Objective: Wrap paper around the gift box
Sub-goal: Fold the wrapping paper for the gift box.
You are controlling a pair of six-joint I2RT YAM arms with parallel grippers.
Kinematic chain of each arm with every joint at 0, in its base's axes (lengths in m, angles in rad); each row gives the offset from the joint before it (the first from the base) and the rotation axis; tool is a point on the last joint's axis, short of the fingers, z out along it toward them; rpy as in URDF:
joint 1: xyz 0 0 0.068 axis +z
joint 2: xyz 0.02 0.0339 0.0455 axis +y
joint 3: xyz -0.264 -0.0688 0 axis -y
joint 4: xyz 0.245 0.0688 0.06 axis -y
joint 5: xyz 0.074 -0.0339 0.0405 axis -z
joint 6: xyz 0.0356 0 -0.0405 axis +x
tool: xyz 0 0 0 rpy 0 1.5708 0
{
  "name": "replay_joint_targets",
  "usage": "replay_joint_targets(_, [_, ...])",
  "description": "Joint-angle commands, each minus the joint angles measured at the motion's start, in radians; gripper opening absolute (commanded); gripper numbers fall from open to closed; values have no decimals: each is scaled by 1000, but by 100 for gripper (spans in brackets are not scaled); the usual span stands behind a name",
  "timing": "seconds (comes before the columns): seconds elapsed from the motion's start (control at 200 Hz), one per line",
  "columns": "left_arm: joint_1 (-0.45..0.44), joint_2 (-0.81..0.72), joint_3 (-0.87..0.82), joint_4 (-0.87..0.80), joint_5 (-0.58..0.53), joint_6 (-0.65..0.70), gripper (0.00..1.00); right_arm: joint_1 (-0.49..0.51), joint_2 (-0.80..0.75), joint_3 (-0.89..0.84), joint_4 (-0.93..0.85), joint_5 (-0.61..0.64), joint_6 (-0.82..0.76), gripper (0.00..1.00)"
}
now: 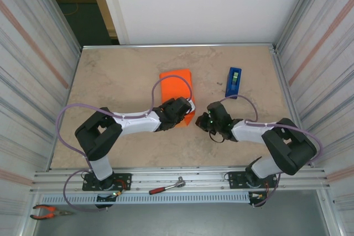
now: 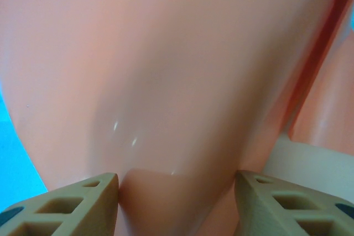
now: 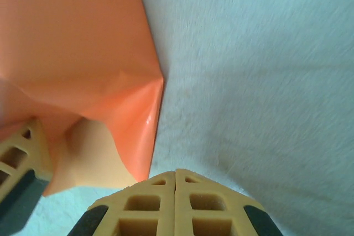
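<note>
Left claw point(image 2: 176, 190) clamps half-wide on the near end fold of the orange paper point(image 1: 176, 84) mid-counter point(image 1: 110, 75), likely pinning it over the hidden gift box, while the right claw point(image 3: 175, 183), shut and empty, sits just beside that corner.

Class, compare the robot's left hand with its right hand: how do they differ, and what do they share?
The left hand has its fingers apart, with a bulge of the paper held between them; the right hand has its fingers pressed together on nothing. The left hand is right up against the paper; the right hand is over bare table beside the paper's corner. Both have tan, latticed fingers.
</note>
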Motion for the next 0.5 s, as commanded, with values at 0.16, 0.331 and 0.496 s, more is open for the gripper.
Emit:
replay_joint_targets(0.16, [-12,57,-26,-69,64,-2,56,-23,73,86,48,-15,-30,0])
replay_joint_targets(0.331, [-12,57,-26,-69,63,-2,56,-5,151,131,94,-15,-12,0])
replay_joint_targets(0.496, [-11,55,-26,-69,64,-1,56,14,211,152,127,-9,4,0])
